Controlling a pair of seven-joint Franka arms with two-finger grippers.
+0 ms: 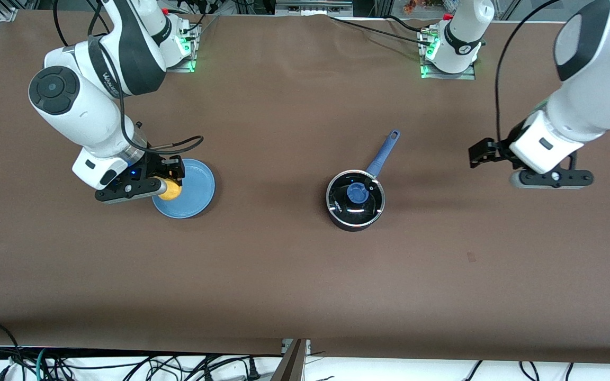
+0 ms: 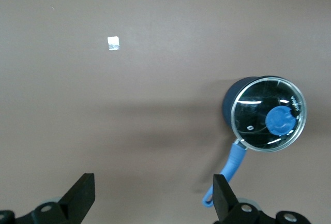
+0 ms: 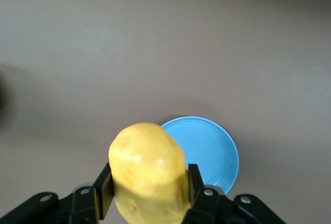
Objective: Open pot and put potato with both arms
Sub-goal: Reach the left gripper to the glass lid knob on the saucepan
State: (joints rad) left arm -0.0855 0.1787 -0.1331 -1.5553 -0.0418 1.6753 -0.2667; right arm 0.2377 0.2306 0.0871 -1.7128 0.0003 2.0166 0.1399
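Note:
The black pot [image 1: 355, 214] stands mid-table with its glass lid [image 1: 343, 197] and blue knob [image 1: 357, 193] on, and its blue handle [image 1: 384, 151] pointing toward the arms' bases. My right gripper [image 1: 169, 182] is shut on the yellow potato [image 1: 170, 190] and holds it above the light-blue plate [image 1: 194, 185]. The right wrist view shows the potato [image 3: 149, 169] between the fingers [image 3: 103, 188] with the plate [image 3: 212, 149] below. My left gripper [image 1: 480, 154] is open and empty, up over the table toward the left arm's end. Its wrist view shows the pot [image 2: 230, 113], lid [image 2: 256, 107] and handle [image 2: 232, 164].
Brown cloth covers the table [image 1: 284, 275]. A small pale scrap [image 2: 113, 43] lies on it apart from the pot. Cables hang along the table's front edge.

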